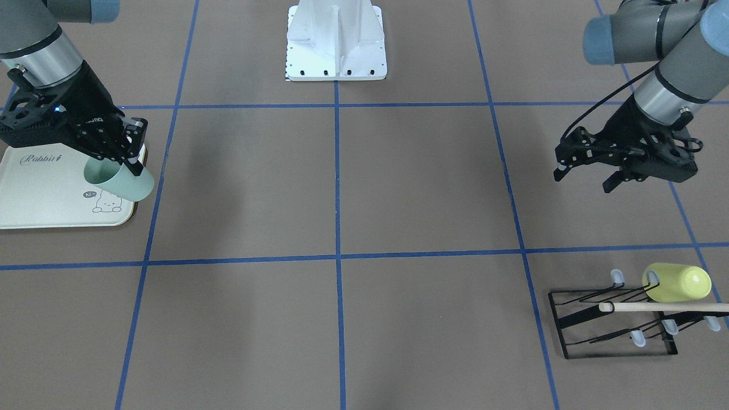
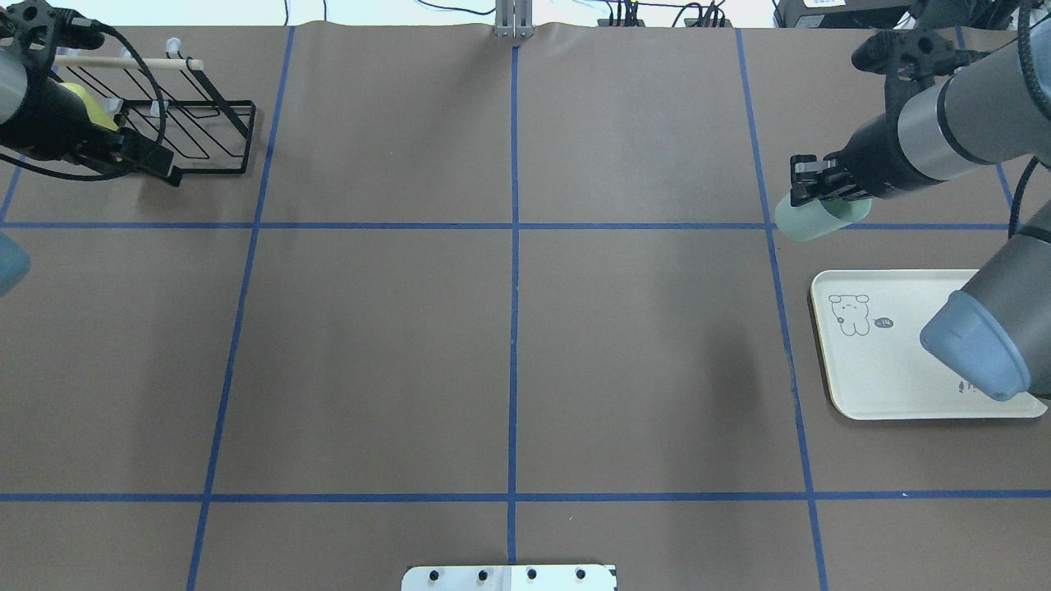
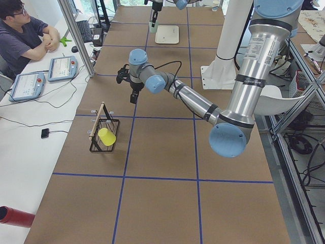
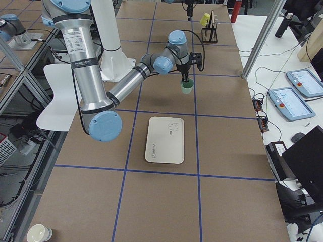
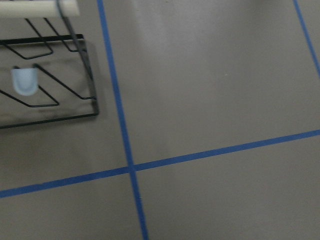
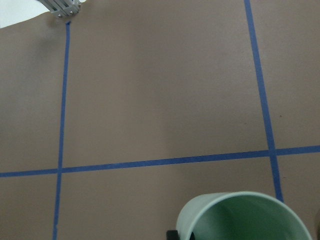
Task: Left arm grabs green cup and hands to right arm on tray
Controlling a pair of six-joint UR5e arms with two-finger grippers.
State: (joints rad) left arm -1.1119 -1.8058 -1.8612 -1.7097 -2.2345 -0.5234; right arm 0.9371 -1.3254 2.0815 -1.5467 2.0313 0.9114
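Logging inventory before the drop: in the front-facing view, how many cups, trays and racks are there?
Cups: 2 (green cup held in the right end effector; yellow-green cup on the rack)
Trays: 1 (tray)
Racks: 1 (rack)
Total: 4

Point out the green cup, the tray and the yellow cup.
green cup [image 1: 122, 183]: front-facing view, on its side wall.
tray [image 1: 45, 196]: front-facing view, on its bare surface.
yellow cup [image 1: 675, 283]: front-facing view, on its side wall.
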